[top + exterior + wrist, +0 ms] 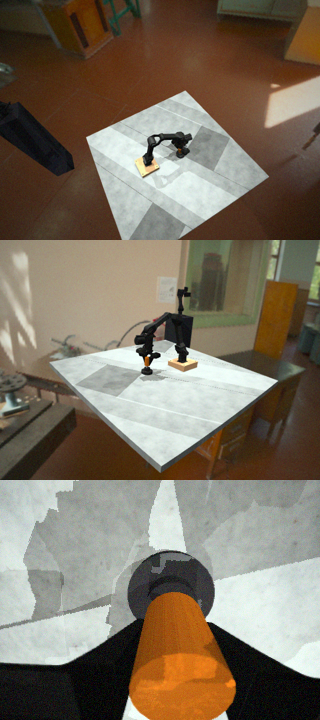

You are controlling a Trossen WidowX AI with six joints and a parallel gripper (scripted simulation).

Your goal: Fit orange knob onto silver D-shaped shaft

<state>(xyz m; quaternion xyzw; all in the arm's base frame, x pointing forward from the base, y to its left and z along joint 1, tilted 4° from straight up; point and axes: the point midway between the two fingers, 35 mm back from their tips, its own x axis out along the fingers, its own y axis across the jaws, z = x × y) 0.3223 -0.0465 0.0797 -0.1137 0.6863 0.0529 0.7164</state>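
Note:
The orange knob (179,150) (146,361) (181,645) is upright between the fingers of my gripper (174,626), which is shut on it. The round black pedestal (180,156) (146,372) (142,587) stands on the table directly beneath. In the exterior view a narrow gap shows between the knob's lower end and the pedestal, with a small greyish bit of what looks like the shaft in it. In the wrist view the knob's lower end covers the pedestal's centre. The hole and both flat sides are hidden, so their alignment cannot be told.
The arm's wooden base block (142,171) (184,366) stands on the patterned grey-white table (188,198) (168,392), a short way from the pedestal. A dark box-shaped stand (38,144) (187,330) is beyond the table's edge.

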